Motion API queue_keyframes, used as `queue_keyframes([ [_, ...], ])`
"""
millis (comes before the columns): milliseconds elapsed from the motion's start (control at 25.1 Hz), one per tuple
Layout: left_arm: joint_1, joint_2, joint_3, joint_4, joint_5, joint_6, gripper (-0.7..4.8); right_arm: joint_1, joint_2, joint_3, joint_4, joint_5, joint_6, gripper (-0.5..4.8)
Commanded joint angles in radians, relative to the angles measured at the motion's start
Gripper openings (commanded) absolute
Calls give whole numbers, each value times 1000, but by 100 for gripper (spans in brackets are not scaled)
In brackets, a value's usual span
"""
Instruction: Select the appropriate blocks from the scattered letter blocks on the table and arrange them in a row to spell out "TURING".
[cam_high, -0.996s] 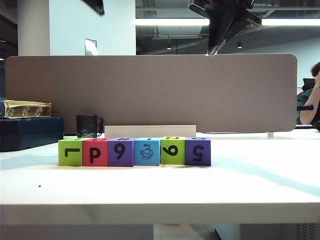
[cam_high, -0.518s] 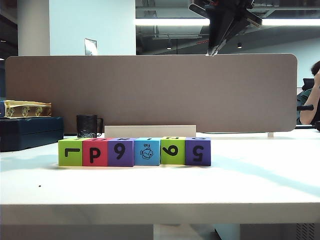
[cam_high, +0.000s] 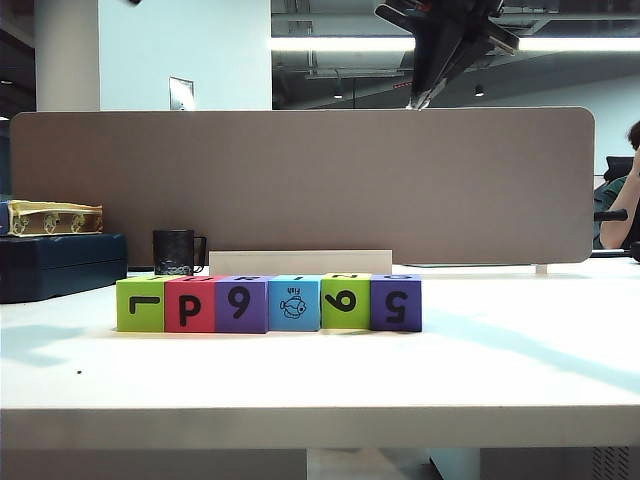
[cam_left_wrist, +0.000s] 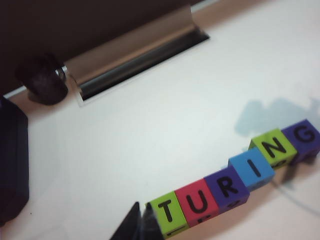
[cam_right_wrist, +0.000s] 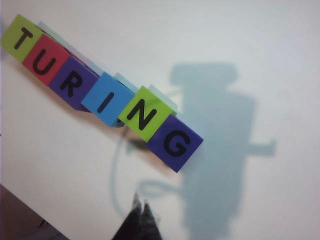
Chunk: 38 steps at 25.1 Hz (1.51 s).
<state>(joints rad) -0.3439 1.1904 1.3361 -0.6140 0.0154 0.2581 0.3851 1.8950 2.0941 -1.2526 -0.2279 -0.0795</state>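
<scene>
The six letter blocks (cam_left_wrist: 235, 182) sit touching in one row on the white table (cam_high: 500, 370), tops reading TURING — spelling looks complete. Left gripper (cam_left_wrist: 141, 220) and right gripper (cam_right_wrist: 140, 207) hang above, fingers pressed together, empty. Remaining step, by judgement: retract both arms clear.

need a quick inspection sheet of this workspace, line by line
surface: white table, bare apart from the row and arm shadows.
job's things: six letter blocks touching in one row, tops reading TURING.
clutter: black mug behind the row; dark case with a yellow box on it at far left.
grippers: left tool shut, empty, above the T end; right tool shut, empty, raised beside the G end.
cables: nothing seen.
surroundings: brown partition panel; a seated person at far right.
</scene>
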Motion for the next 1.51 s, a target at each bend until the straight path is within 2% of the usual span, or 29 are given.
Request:
queue_keyframes([
  [40,32,-155,-198,129,-4,-10,-5,0,-4,4,30,-2,1,-1],
  [199,56,-312,-402,213,-4,-15,-5,0,-4,4,53,1,1,-1],
  [438,118,-536,-651,212,0,-74,-5,2,-4,4,61,1,1,-1],
  [797,204,-789,-910,212,-1,-102,-5,2,-4,4,61,1,1,-1],
  [1036,211,-885,-996,214,-1,-102,-5,1,-4,4,61,1,1,-1],
  [1315,293,-967,-1091,276,0,-148,-6,1,-4,4,61,1,1,-1],
  [1514,316,-1055,-1158,280,0,-163,-5,1,-4,4,61,1,1,-1],
])
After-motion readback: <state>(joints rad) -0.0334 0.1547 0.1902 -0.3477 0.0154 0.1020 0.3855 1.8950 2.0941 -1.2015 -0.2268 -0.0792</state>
